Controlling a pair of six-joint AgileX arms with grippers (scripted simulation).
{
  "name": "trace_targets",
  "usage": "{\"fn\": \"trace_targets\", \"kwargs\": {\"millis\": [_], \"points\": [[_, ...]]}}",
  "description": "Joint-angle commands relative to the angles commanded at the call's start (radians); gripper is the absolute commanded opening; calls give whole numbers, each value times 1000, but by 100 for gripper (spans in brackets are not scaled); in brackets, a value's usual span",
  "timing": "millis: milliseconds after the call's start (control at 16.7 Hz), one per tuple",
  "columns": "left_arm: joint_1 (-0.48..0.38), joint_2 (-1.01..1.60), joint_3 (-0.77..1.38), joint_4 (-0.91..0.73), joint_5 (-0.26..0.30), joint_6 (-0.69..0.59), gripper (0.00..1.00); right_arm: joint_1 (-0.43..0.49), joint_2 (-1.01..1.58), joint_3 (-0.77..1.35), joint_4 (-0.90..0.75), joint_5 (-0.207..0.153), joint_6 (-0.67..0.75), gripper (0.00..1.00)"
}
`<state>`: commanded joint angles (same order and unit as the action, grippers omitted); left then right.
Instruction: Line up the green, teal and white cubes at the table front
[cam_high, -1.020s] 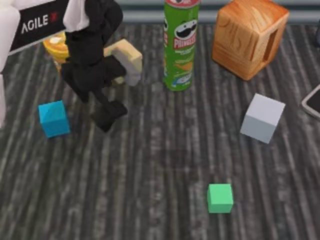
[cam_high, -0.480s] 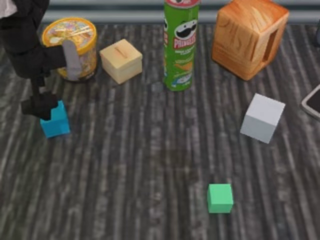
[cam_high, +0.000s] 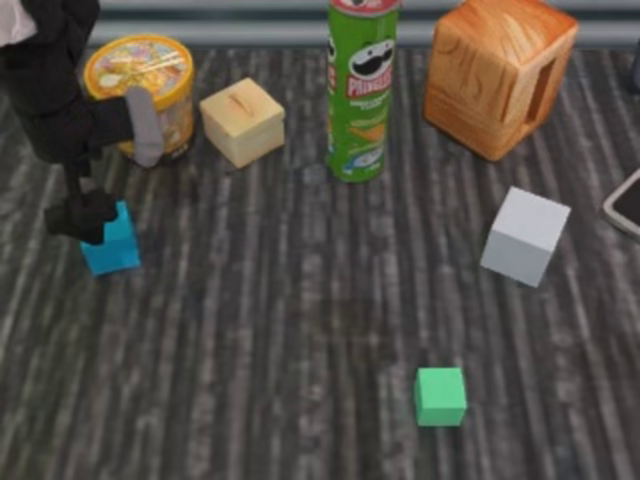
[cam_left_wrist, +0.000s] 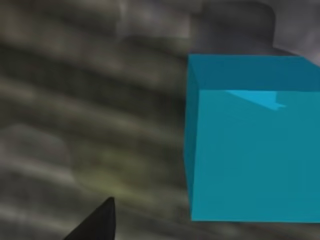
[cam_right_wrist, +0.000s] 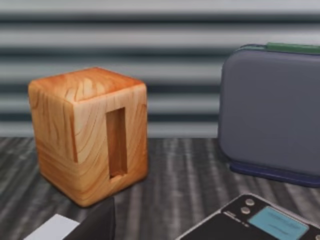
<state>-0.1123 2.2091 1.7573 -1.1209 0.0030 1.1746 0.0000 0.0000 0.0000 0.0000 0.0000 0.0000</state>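
The teal cube (cam_high: 110, 240) sits at the table's left, and it fills much of the left wrist view (cam_left_wrist: 250, 150). My left gripper (cam_high: 82, 215) hangs over the cube's left edge, open; one dark fingertip (cam_left_wrist: 97, 222) shows beside the cube and apart from it. The white cube (cam_high: 526, 236) stands at the right, with a corner of it in the right wrist view (cam_right_wrist: 50, 227). The green cube (cam_high: 441, 396) lies near the front, right of centre. My right gripper (cam_right_wrist: 142, 235) is parked off the right side, outside the top view, open and holding nothing.
Along the back stand a yellow round tub (cam_high: 140, 85), a tan slotted block (cam_high: 243, 121), a green crisp can (cam_high: 362, 90) and an orange wood-grain box (cam_high: 500, 72). A dark device (cam_high: 625, 203) lies at the right edge, and a grey case (cam_right_wrist: 272, 112) beyond it.
My left arm swung from the table's middle left over to the teal cube. In the last half second it has barely moved. The cubes stayed in place.
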Motion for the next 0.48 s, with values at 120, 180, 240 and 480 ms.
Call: {"fn": "trace_targets", "kwargs": {"millis": [120,180,240,480], "points": [[1,24,-42,68,0,0,100,0,0,0,0,0,0,100],[2,39,-66,108,1,1,100,0,0,0,0,0,0,100],[2,54,-91,149,1,2,100,0,0,0,0,0,0,100],[4,97,-157,256,1,5,100,0,0,0,0,0,0,100]]}}
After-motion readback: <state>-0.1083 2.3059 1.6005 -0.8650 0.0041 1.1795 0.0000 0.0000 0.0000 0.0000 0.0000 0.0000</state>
